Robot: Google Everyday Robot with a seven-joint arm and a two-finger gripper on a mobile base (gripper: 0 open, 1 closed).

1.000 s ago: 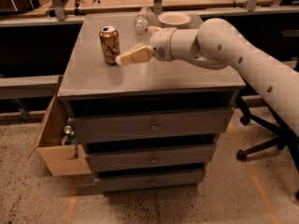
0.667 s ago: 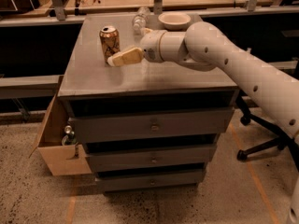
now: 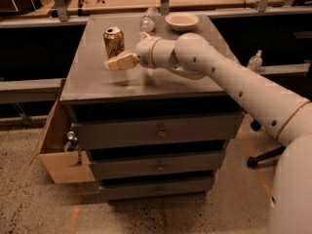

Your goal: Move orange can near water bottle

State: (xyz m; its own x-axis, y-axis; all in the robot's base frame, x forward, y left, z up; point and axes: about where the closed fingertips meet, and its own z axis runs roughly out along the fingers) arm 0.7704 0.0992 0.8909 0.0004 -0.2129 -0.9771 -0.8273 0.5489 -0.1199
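The orange can (image 3: 113, 41) stands upright on the back left part of the grey cabinet top (image 3: 97, 82). The water bottle (image 3: 148, 20) lies at the back edge of the top, to the right of the can and left of the white bowl. My gripper (image 3: 116, 62) hangs over the top just to the right of the can, open, its pale fingers pointing left and the near one in front of the can. It holds nothing that I can see.
A white bowl (image 3: 181, 21) sits at the back right of the top. A cardboard box (image 3: 58, 150) with bottles stands on the floor at the left. A clear pump-top bottle (image 3: 254, 61) is at the right. A wooden bench runs behind the cabinet.
My gripper has moved left and down, closer to the can's right side, its near finger now in front of the can. The can has not moved.
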